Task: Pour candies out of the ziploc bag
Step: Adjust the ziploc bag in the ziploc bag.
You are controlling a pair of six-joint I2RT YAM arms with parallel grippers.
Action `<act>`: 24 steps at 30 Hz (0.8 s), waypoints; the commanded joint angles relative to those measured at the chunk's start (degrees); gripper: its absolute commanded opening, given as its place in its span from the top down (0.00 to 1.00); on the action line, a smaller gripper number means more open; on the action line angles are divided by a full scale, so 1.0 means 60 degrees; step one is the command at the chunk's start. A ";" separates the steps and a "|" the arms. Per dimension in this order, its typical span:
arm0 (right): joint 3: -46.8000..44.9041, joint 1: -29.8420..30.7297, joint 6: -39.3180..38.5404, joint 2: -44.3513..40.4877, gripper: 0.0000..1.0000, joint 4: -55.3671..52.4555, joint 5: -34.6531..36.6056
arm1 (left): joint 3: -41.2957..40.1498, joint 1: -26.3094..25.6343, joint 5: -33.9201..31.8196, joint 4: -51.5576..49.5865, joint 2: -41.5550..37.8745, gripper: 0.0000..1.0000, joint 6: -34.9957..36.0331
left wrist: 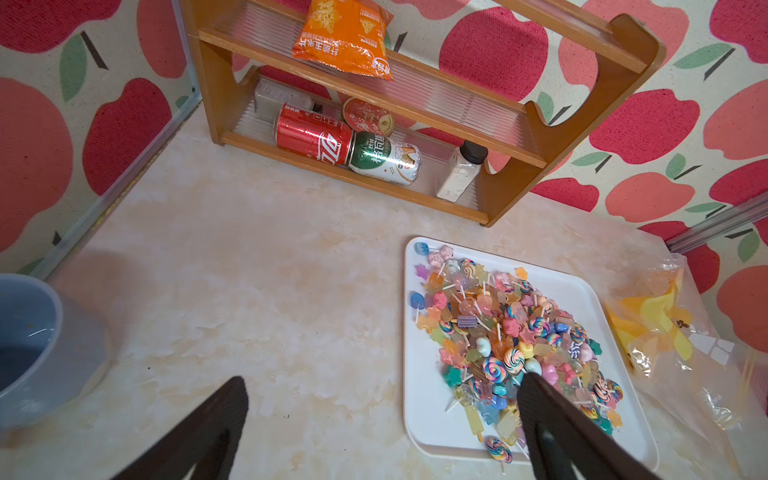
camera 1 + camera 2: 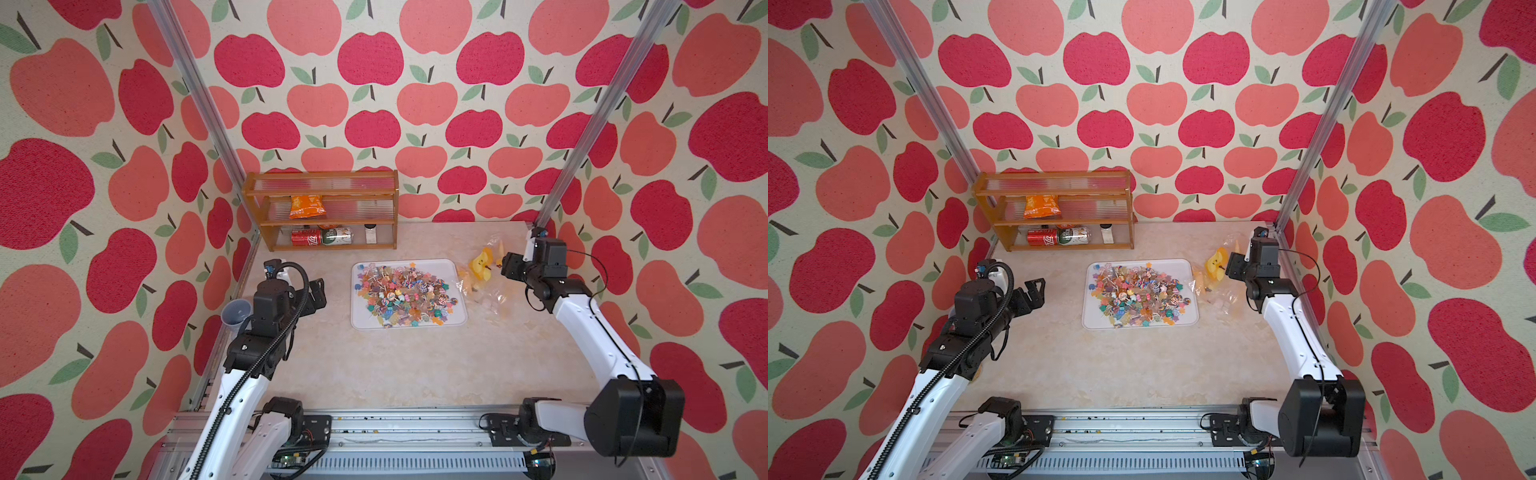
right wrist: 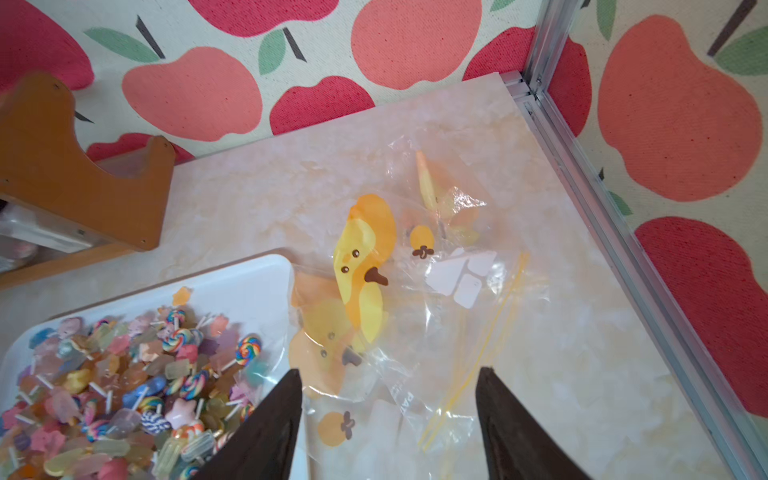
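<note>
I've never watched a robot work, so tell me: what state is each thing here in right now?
candies: poured out, heaped on the white tray
ziploc bag: lying crumpled beside tray, looks empty
left gripper: jaws wide open, holding nothing
right gripper: jaws open over bag, gripping nothing
blue cup: upright
red can: on its side, bottom of shelf
green can: on its side
bottle: upright, capped

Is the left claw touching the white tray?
Apart. Both top views show it plainly: a strip of bare table lies between the open left claw and the tray, whose nearest rim it does not reach.
</note>
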 commanded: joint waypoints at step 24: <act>-0.6542 0.0484 -0.1626 -0.4559 0.01 0.2275 0.2739 | -0.3674 0.0111 -0.4116 0.4330 0.3125 0.01 0.1675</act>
